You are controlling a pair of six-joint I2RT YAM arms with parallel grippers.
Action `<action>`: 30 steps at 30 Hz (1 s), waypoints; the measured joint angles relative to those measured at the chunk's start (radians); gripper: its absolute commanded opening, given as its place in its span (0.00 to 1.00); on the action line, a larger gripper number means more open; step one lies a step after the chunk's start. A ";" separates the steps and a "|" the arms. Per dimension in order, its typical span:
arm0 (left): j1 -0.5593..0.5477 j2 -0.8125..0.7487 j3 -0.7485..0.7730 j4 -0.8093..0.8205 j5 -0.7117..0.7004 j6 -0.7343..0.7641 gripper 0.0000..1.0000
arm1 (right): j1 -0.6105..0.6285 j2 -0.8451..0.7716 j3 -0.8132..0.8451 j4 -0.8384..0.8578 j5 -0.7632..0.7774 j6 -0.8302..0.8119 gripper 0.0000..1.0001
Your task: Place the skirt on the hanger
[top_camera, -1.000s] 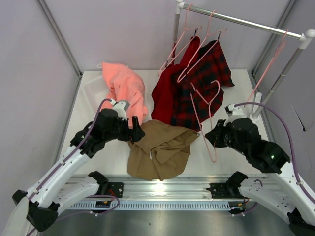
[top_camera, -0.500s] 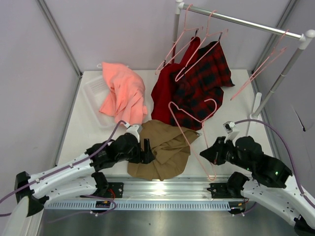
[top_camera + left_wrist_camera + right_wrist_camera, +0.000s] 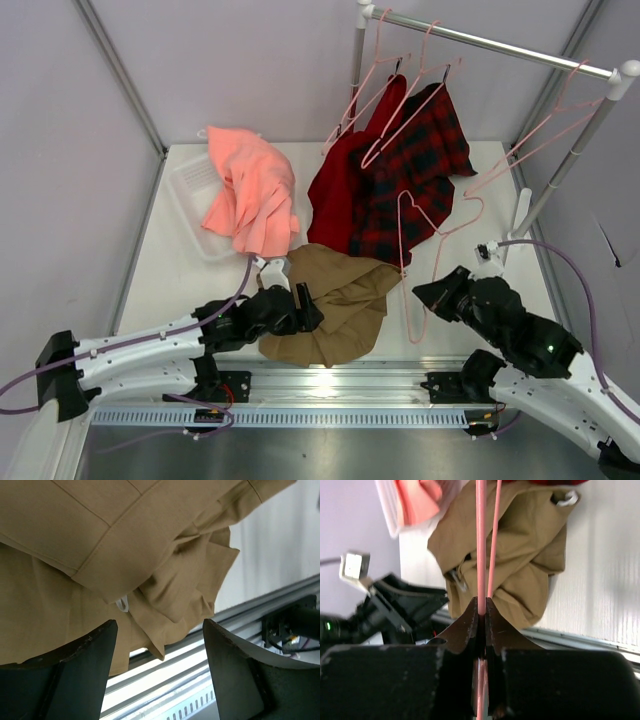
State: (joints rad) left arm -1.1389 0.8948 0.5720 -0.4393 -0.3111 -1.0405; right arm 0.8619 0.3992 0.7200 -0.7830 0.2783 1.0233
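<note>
skirt (image 3: 345, 295): lying crumpled just ahead of your left gripper (image 3: 159, 625), the nearer one, gaping open. your right gripper (image 3: 481, 605) is clenching the hanger (image 3: 481, 530).

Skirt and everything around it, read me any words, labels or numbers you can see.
No readable text in any view.
The small white tag on the skirt: too small and blurred to read.
The hanger: no marking visible.
</note>
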 measured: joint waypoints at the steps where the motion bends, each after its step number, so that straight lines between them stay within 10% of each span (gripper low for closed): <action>1: -0.002 0.005 0.000 -0.001 -0.011 -0.006 0.75 | 0.000 0.019 0.001 0.009 0.018 0.014 0.00; 13: -0.034 -0.063 0.035 0.036 -0.013 0.183 0.67 | 0.149 0.382 0.095 0.060 0.315 0.131 0.00; 20: -0.043 -0.042 0.238 0.011 -0.014 0.452 0.89 | 0.174 0.567 0.165 0.129 0.401 0.083 0.00; 30: 0.032 0.079 0.513 -0.043 -0.046 0.512 0.92 | 0.266 0.571 0.004 0.287 0.475 -0.065 0.00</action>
State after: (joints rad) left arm -1.1065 0.9737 1.0855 -0.4820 -0.3569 -0.5289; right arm 1.1275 0.9699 0.7238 -0.4957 0.7532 0.9585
